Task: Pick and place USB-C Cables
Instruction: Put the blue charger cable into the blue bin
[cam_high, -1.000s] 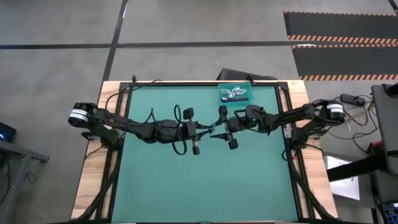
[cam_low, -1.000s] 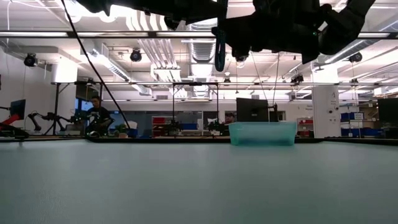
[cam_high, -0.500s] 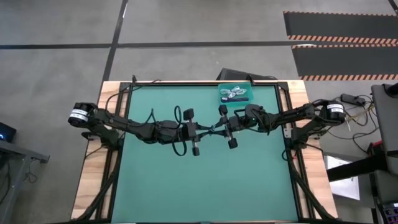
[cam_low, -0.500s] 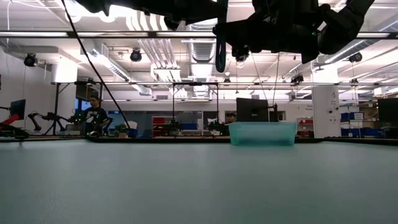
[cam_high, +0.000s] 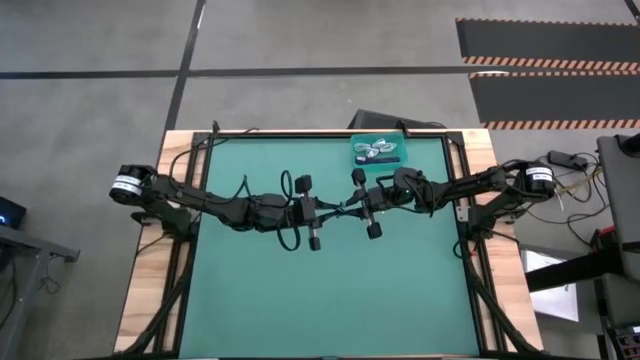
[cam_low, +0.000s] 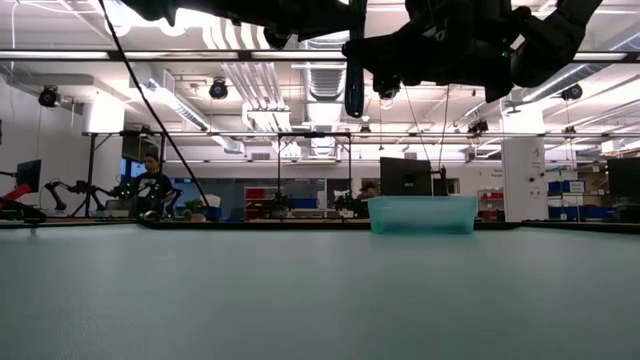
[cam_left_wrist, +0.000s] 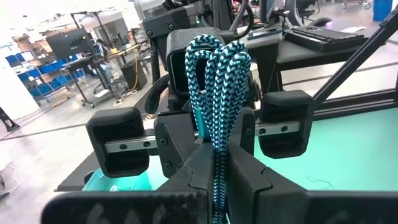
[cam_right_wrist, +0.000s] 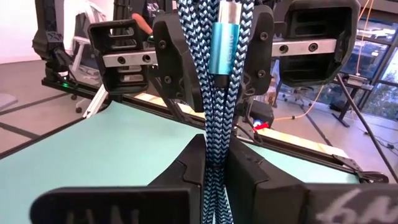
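Two grippers meet mid-air above the centre of the green table (cam_high: 330, 290), both clamped on one blue-braided USB-C cable (cam_left_wrist: 219, 81). Left gripper (cam_high: 322, 210) comes in from 9 o'clock, right gripper (cam_high: 352, 205) from 3 o'clock. In the left wrist view that arm's fingers pinch the folded bundle narrow, with the loop end sticking up; in the right wrist view the right arm's fingers are pinched on the same bundle, a teal metal plug (cam_right_wrist: 224, 46) showing. Looks like a handover in the air, judging by both holding at once.

Progress: a clear teal bin (cam_high: 381, 151) sits at 1 o'clock near the far table edge, and holds pale coiled cables (cam_high: 377, 151); exact count too small to tell. No other cables lie on the mat as far as the high view shows. So judged mostly done: this cable is left to go to the bin, one gripper must release first.

Surface: flat green mat, wood border, black frame rails. Low view shows the bin standing on the far side, arms overhead. Room: big open lab, grey floor, ceiling lights, benches, monitors, a person (cam_low: 152, 185) seated far off at 9 o'clock.
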